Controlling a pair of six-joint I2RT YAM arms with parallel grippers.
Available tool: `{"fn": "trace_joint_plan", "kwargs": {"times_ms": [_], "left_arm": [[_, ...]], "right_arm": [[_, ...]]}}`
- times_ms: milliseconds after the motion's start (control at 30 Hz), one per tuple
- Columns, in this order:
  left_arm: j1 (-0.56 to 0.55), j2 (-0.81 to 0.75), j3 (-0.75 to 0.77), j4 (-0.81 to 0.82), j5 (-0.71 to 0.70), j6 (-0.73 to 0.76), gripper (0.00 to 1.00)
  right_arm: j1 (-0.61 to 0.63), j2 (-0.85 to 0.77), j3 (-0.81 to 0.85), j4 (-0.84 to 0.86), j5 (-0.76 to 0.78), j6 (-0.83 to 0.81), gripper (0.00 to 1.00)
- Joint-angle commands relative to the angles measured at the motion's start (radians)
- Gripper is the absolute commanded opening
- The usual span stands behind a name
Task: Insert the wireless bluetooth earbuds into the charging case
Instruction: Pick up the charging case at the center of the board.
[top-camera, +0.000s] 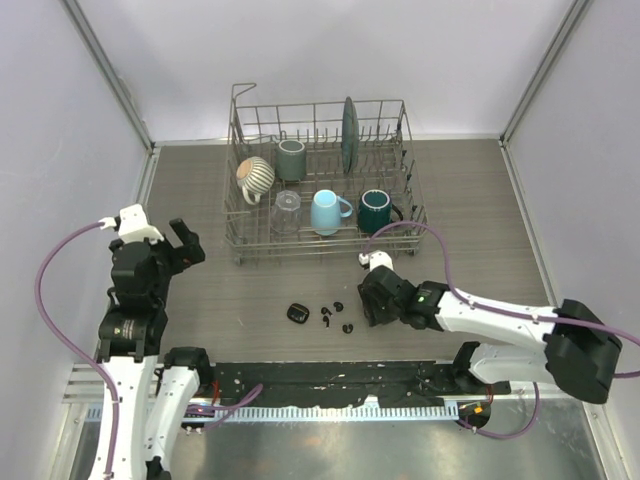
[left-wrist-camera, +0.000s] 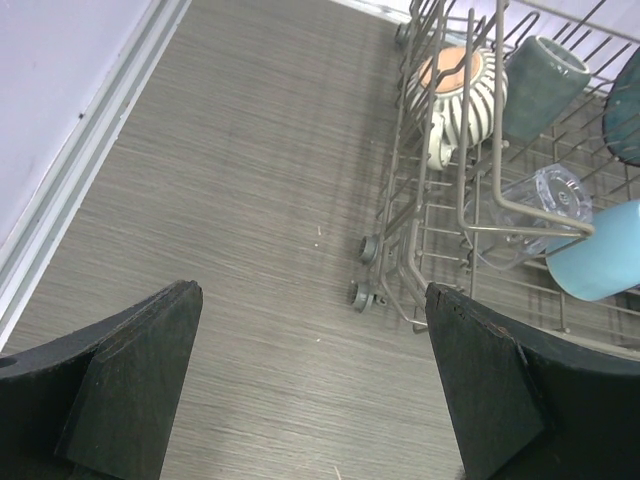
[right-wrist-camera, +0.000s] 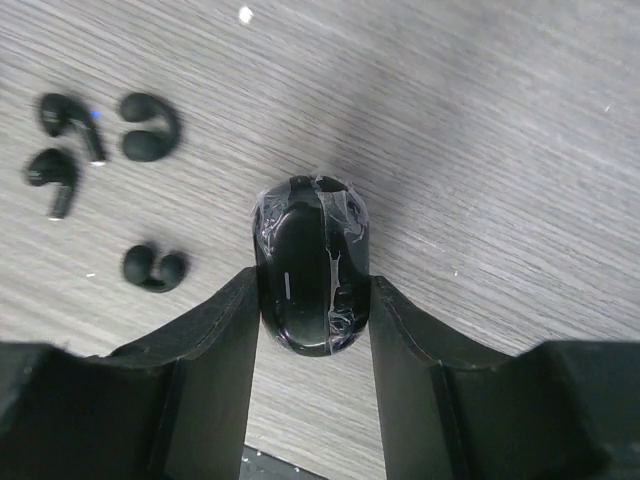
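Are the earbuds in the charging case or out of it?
Out: four earbuds lie loose on the table, apart from the case that the right gripper clamps.

Grey wire dish rack (top-camera: 320, 180) sits at back of wood-grain table (top-camera: 480, 220). Tiny black earbuds (top-camera: 326, 316) lie before it, small black oval case (top-camera: 297, 313) just left. Right gripper (right-wrist-camera: 312, 310) pinches taped black oval case (right-wrist-camera: 305, 240) just right.
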Motion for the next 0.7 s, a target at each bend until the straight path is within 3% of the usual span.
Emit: {"fn": "trace_joint_plan", "kwargs": {"times_ms": [0, 200, 367, 667], "left_arm": [[0.002, -0.038, 0.03, 0.013, 0.034, -0.018, 1.0], [0.002, -0.02, 0.173, -0.029, 0.147, -0.008, 1.0], [0.002, 0.069, 0.291, -0.023, 0.356, -0.034, 1.0], [0.002, 0.152, 0.301, 0.042, 0.541, 0.002, 1.0]], "right_arm": [[0.009, -0.141, 0.075, 0.012, -0.016, -0.046, 0.01], [0.009, -0.256, 0.132, 0.021, -0.041, -0.089, 0.01], [0.01, -0.304, 0.166, 0.046, -0.006, -0.15, 0.01], [0.009, -0.4, 0.072, 0.248, 0.092, -0.343, 0.01]]}}
